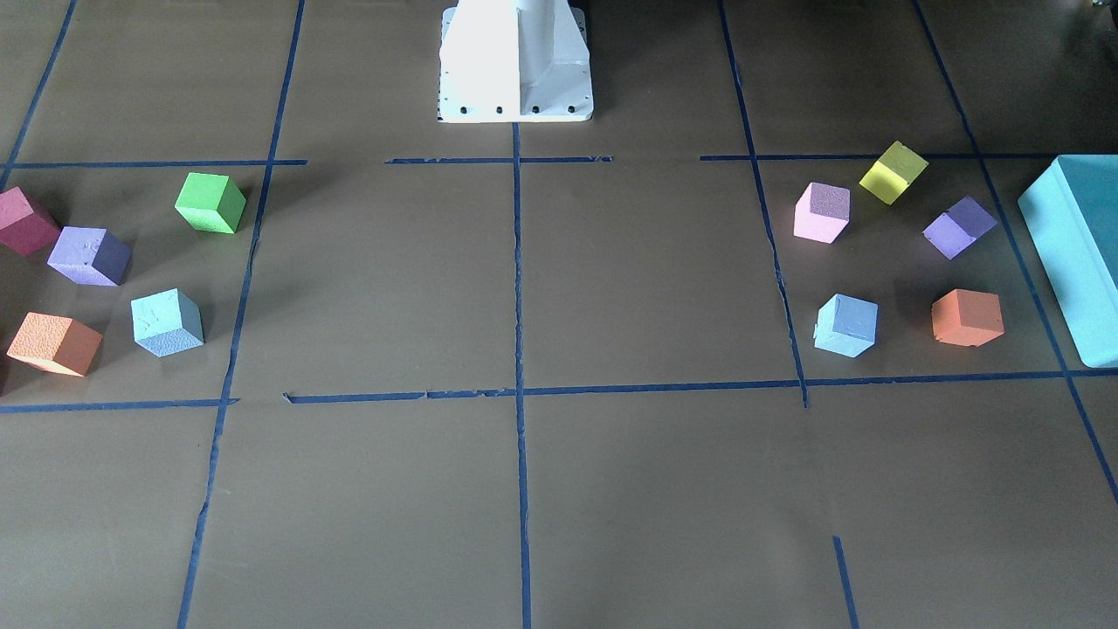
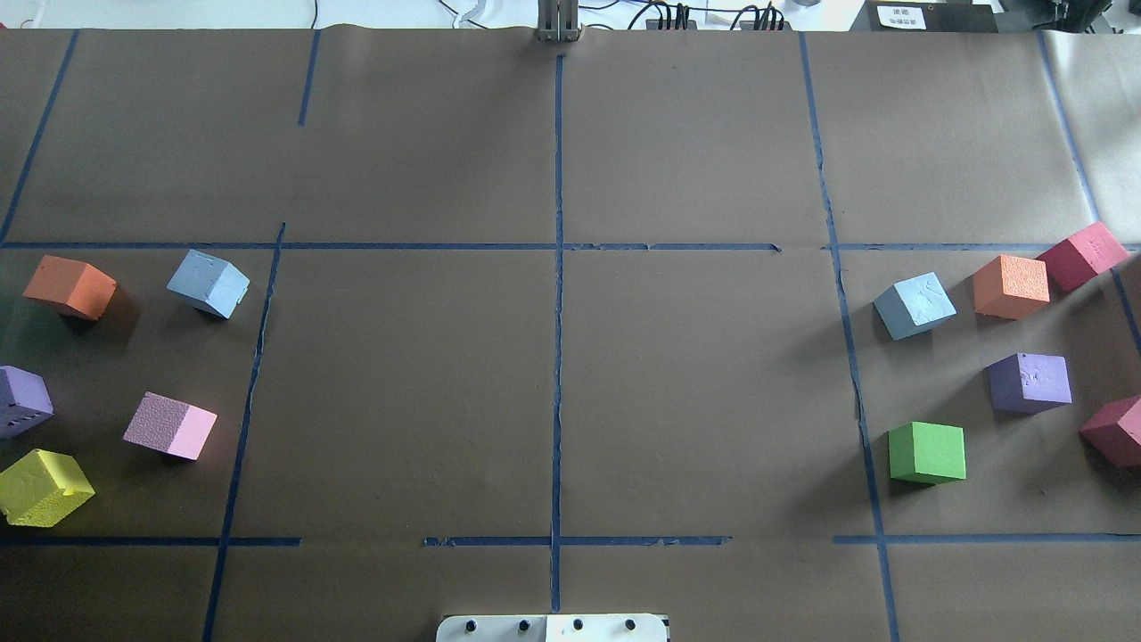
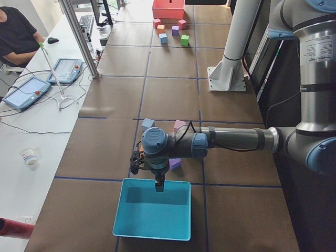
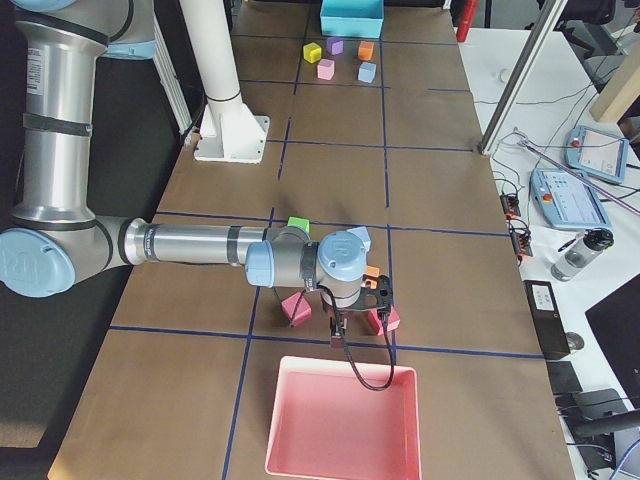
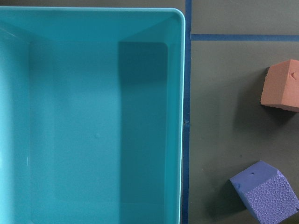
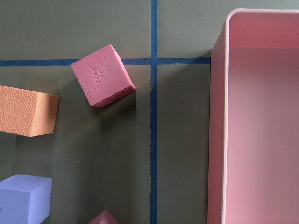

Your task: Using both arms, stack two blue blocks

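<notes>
One pale blue block (image 2: 208, 283) lies on the table on my left side, also in the front view (image 1: 845, 325) and the left-side view (image 3: 148, 124). The other blue block (image 2: 915, 306) lies on my right side, also in the front view (image 1: 167, 322) and the right-side view (image 4: 357, 240). Both rest apart, untouched. My left gripper (image 3: 159, 184) points down over the teal tray's rim (image 3: 152, 181). My right gripper (image 4: 338, 335) points down near the pink tray's rim (image 4: 345, 362). I cannot tell whether either is open. No fingers show in the wrist views.
Orange (image 2: 69, 287), purple (image 2: 20, 401), pink (image 2: 169, 425) and yellow (image 2: 43, 487) cubes lie at left. Orange (image 2: 1011, 286), dark red (image 2: 1081, 255), purple (image 2: 1030, 382) and green (image 2: 927, 453) cubes lie at right. The white pedestal (image 1: 515, 61) stands at the robot's side.
</notes>
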Controlling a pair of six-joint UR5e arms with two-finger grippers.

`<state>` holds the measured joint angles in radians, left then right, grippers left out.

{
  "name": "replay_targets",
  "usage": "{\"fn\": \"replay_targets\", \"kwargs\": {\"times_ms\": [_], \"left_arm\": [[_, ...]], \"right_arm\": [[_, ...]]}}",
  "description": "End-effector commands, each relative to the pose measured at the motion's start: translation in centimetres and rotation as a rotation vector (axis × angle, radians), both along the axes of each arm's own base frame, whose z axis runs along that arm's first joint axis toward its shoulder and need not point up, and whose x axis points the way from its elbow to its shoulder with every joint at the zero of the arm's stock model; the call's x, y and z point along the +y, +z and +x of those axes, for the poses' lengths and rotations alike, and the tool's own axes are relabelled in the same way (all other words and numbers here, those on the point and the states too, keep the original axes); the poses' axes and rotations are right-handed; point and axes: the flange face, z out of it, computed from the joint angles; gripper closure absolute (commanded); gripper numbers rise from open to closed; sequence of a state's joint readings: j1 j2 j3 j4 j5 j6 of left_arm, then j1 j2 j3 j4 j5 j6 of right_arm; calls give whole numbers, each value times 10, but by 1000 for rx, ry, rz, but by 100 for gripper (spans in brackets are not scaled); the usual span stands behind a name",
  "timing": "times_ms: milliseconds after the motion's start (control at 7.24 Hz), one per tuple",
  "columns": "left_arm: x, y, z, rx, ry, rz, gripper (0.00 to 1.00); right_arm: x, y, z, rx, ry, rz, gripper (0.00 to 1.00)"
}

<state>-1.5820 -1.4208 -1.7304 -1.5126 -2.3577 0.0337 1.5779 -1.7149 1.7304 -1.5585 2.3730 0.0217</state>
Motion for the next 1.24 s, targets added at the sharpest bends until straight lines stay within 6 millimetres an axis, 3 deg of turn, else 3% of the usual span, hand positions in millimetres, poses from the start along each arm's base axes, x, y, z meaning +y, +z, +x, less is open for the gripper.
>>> {"fn": "replay_targets", "kwargs": {"times_ms": [0, 829, 1105], "left_arm": [[0, 0, 0, 1, 0, 1, 0], [-2, -3, 0, 3, -2, 5, 0], [-5, -6, 1, 6, -5, 8, 0]], "right_arm": [[-3, -5, 0, 0, 3, 10, 0], [-7, -12, 0, 1, 3, 23, 0], [-41, -50, -1, -14, 5, 101, 0]]}}
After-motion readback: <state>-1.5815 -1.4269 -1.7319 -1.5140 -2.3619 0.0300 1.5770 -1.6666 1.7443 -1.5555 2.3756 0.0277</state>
